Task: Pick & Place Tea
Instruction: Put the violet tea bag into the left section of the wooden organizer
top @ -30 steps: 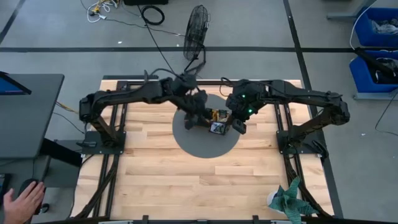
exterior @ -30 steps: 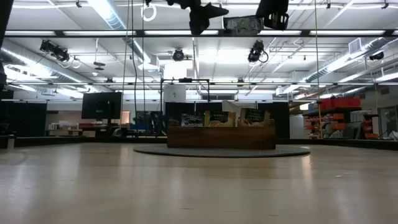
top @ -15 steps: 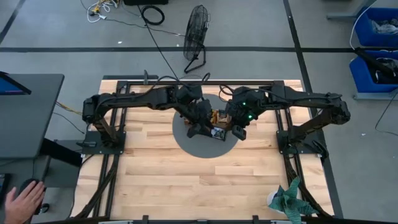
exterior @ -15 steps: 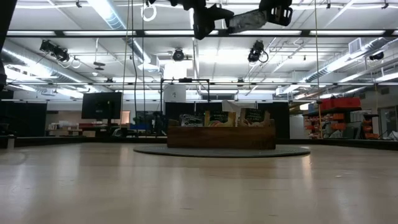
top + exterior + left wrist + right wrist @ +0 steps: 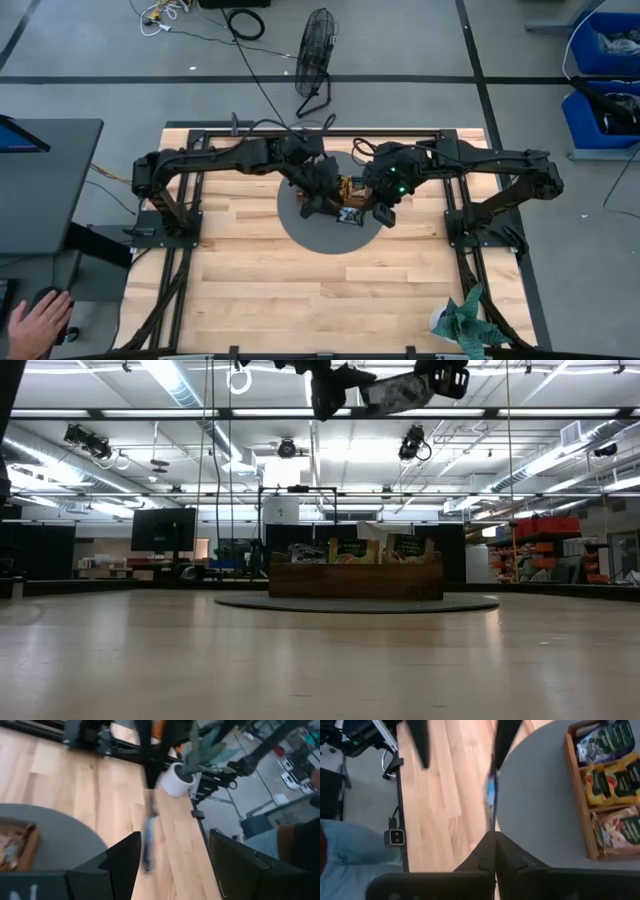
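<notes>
A flat tea sachet [image 5: 350, 214] hangs in the air above the grey mat, high over the tray in the low view [image 5: 392, 392]. My right gripper [image 5: 492, 836] is shut on it. My left gripper [image 5: 174, 837] is open and faces it from the table's left. One finger stands on either side of the sachet's free end [image 5: 148, 840], and I see no touch. The brown wooden tray [image 5: 585, 795] stands on the mat with blue, yellow and whitish sachets upright in its compartments; the low view shows it side-on [image 5: 355, 578]. My right gripper pinches the sachet between its two fingers by the end nearest them [image 5: 491, 822], reaching mostly downward from the table's right. The sachet is lifted clear. It sticks out past the fingertips toward my left gripper and tilts up toward the held end [image 5: 420, 382].
The round grey mat [image 5: 320, 235] lies mid-table on light wood. A plant in a white pot [image 5: 460, 318] stands at the near right corner. A fan [image 5: 318, 45] stands beyond the far edge. A person's hand [image 5: 35, 325] rests at a desk to the left.
My left gripper has edged toward the near edge, and its open fingers now straddle the free end. My right gripper has edged toward the near edge and tipped, so the sachet has gone from level to tilted.
</notes>
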Available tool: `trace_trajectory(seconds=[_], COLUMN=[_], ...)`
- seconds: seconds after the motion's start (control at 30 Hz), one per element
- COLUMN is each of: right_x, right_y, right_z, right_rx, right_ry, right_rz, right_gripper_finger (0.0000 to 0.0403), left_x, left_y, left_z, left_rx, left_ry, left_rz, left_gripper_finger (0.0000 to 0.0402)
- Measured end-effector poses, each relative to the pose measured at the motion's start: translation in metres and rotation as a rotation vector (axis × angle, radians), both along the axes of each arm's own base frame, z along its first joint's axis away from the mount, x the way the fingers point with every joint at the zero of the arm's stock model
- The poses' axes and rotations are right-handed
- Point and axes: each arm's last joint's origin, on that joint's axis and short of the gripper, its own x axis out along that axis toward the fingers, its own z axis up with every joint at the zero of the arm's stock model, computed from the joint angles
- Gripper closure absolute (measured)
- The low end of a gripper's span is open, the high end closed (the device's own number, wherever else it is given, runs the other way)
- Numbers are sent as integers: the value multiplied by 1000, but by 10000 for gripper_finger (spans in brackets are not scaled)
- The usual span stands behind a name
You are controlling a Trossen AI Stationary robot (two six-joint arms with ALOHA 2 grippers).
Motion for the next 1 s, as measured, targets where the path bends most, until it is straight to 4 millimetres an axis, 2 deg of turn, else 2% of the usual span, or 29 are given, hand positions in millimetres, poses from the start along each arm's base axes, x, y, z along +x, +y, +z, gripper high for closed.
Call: trace_trajectory(seconds=[0.2, 0.47, 0.73, 0.87, 1.0], right_x=[2, 3, 7, 8, 8], right_y=[0, 2, 2, 2, 2], right_z=[2, 2, 7, 7, 7], right_rx=[1, 34, 39, 41, 46], right_ry=[-32, -36, -100, -110, -103], right_rz=[8, 27, 26, 28, 23], right_gripper_finger=[403, 403, 403, 403, 403], left_x=[4, 4, 6, 13, 14], left_y=[-10, -1, -5, -11, -10], left_z=[-3, -5, -8, -20, -18], left_rx=[31, 35, 48, 20, 23], left_ry=[-3, 6, 4, 37, 11], left_rz=[-13, 20, -2, -48, -49], left_gripper_finger=[180, 218, 223, 223, 226])
